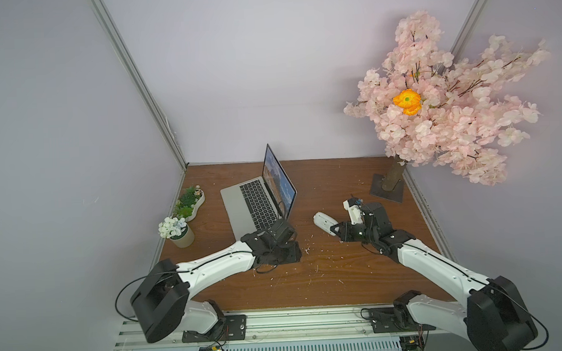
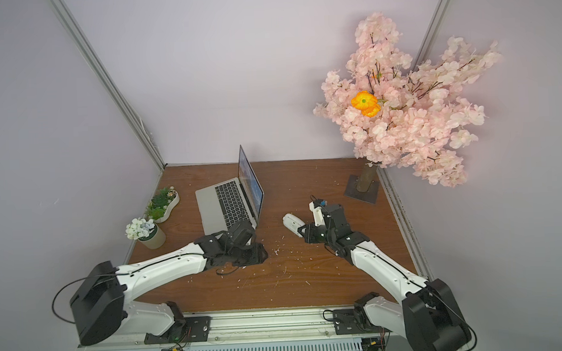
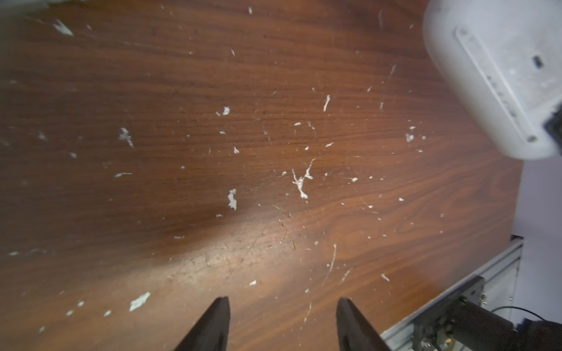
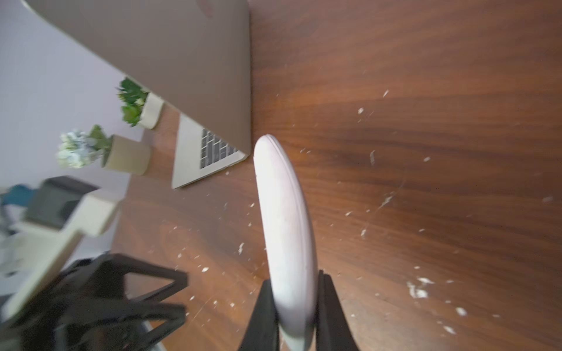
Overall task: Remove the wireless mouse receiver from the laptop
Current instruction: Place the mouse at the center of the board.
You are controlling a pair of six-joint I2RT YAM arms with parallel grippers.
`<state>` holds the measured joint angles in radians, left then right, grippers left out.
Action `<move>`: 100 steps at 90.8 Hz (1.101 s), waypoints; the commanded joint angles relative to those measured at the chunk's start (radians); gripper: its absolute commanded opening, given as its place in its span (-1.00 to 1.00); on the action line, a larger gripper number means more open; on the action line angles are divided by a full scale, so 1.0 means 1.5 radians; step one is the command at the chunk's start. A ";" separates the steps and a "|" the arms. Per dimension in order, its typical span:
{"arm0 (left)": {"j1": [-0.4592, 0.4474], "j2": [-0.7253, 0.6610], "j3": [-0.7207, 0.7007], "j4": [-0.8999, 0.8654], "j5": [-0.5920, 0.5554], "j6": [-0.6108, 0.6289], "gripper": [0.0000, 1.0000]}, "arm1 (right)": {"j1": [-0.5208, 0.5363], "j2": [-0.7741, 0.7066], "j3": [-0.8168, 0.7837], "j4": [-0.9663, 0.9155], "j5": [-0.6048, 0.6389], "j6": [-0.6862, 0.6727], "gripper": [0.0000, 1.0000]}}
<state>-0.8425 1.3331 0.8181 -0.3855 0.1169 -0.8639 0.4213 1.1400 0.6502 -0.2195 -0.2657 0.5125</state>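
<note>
The laptop point(image 1: 242, 204) point(image 2: 212, 202) stands open on the left half of the wooden table, and the back of its lid point(image 4: 182, 60) shows in the right wrist view. The wireless mouse receiver is not visible in any view. My left gripper point(image 1: 291, 252) point(image 2: 258, 254) point(image 3: 282, 301) hovers low by the laptop's near right corner, jaws open and empty over bare wood. My right gripper point(image 1: 332, 229) point(image 2: 300, 231) point(image 4: 293, 276) is shut on the silver-white mouse point(image 1: 322, 220) point(image 2: 291, 222) point(image 4: 289, 212), holding it on edge above the table. The mouse's underside point(image 3: 501, 76) faces the left wrist camera.
A white planter of succulents point(image 1: 189, 203) and a pot of white flowers point(image 1: 178, 233) stand along the left edge. A pink blossom tree point(image 1: 442, 104) rises from a square base point(image 1: 387, 188) at the back right. White flecks litter the wood point(image 3: 299, 182).
</note>
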 commanded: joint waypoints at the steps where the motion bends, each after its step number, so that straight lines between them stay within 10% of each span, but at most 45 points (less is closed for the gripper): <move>1: 0.034 -0.056 -0.035 -0.054 -0.036 -0.017 0.18 | 0.052 0.010 0.039 -0.134 0.221 -0.093 -1.00; 38: 0.211 -0.136 -0.084 -0.069 -0.022 0.025 0.17 | 0.343 0.222 0.170 -0.308 0.616 -0.022 -1.00; 59: 0.222 -0.118 -0.087 -0.068 -0.017 0.036 0.16 | 0.431 0.318 0.184 -0.347 0.667 0.034 -1.00; 100: 0.228 -0.119 -0.118 -0.068 -0.009 0.052 0.17 | 0.533 0.444 0.231 -0.342 0.628 0.094 -0.20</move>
<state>-0.5144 1.1530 0.6514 -0.4679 0.0956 -0.8101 1.2098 1.7889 0.9775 -0.7334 0.7357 0.6144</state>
